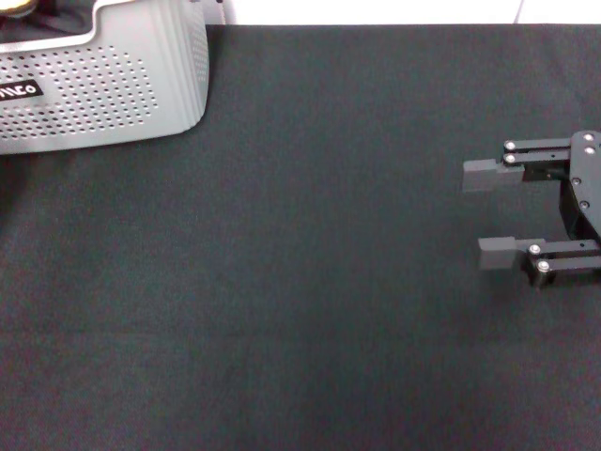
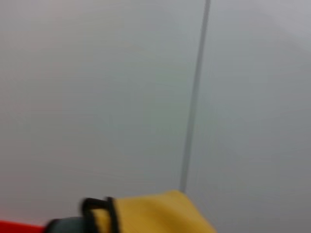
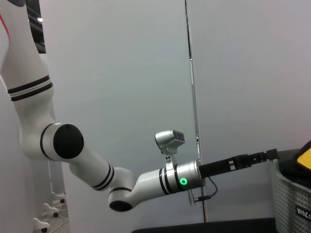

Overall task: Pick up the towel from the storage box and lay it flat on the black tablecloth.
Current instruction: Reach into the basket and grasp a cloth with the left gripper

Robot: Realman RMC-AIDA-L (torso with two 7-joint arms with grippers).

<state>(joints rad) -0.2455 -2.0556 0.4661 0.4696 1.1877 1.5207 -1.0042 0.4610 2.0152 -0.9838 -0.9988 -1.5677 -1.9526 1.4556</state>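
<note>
Towel (image 2: 155,213): yellow-orange terry with black trim, bunched inside the box at the far left corner of the table; only a sliver shows over the rim in the head view, a yellow fold up close in the left wrist view, a yellow-and-black edge in the right wrist view.

Box (image 1: 113,85): light grey plastic, rounded corners, dotted perforated walls, small black label with white letters; sits on the cloth's far left edge.

Key relation: towel lies on the left side, well apart from the right gripper across the whole cloth; left arm clearly the nearer, reaching to the box mouth in the right wrist view.

Left gripper: out of the head view and not visible in its own wrist picture; cannot tell whether spread or closed, though the towel fills that camera's lower edge, so judged to be at or just over the towel.

Right gripper (image 1: 496,213): dark, blocky fingers spread wide and empty, held well above the cloth at the right edge, pointing left; looks parked.

Tablecloth (image 1: 310,310): plain matte black fabric, flat, covering nearly the whole table.

Judgement: towel not yet out of the box; coming move likely a lift up and a carry rightward onto the cloth.
</note>
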